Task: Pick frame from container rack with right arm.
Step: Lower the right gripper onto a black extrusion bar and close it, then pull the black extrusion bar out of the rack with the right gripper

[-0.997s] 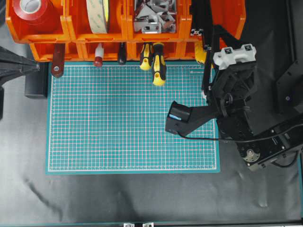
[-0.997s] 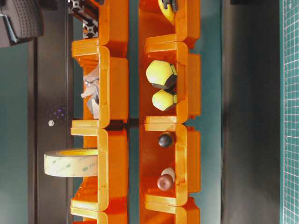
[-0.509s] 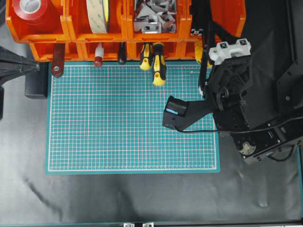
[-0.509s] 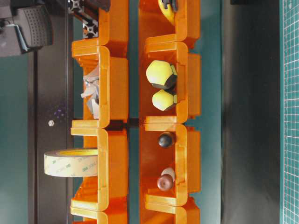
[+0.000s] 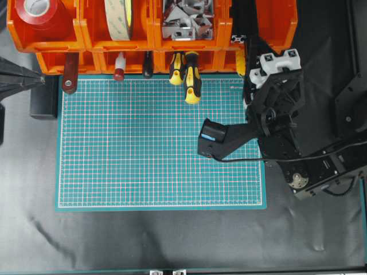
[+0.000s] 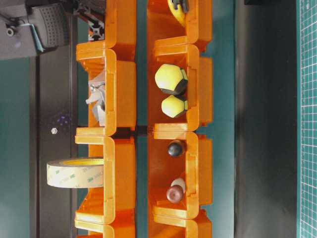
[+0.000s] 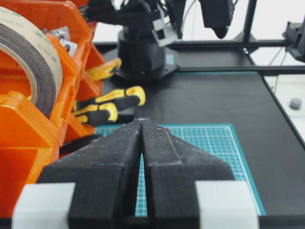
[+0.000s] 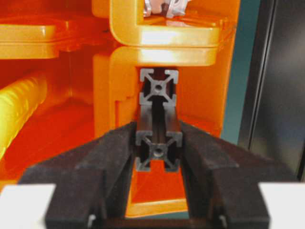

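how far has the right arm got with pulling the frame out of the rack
Done: the right gripper has reached the container rack. In hand: its fingers sit against both sides of one frame, apparently gripping. Left: drawing the frame out; it is still inside the bin.

I see two frames side by side in the upper right bin of the container rack, their silvery cross-shaped cut ends facing me. The right frame sits squarely between the foam pads of the right arm, whose jaws press against both its slotted sides; the left frame lies directly beside it, untouched. The rack is bright orange, two tiers of open-fronted bins along the bench's far edge
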Tool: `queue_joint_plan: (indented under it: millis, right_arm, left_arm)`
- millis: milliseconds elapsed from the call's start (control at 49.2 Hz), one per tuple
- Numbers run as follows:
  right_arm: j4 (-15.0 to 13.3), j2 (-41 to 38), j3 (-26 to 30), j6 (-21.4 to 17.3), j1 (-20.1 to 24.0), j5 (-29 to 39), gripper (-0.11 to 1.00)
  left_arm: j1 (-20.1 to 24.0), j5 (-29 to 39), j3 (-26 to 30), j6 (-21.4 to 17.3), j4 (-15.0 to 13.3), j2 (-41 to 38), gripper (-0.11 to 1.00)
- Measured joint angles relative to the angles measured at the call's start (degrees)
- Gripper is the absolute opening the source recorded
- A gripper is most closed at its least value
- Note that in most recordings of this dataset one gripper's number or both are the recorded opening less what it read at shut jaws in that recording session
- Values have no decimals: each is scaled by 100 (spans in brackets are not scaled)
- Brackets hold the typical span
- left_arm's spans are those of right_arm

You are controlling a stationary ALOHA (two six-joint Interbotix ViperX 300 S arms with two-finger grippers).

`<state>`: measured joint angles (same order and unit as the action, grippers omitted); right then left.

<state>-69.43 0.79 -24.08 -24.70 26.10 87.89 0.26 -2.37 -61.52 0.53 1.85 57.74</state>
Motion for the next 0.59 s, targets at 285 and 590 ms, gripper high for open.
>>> queue_joint_plan:
  millis: [285, 590]
  right_arm:
    - [-193, -18, 264, 35, 369, 747, 25]
    - [-765, -114, 1055, 114, 1213, 1389, 25]
  left_arm:
    - [0, 0, 0, 9, -9, 0, 0]
    - [9, 0, 0, 9, -9, 0, 0]
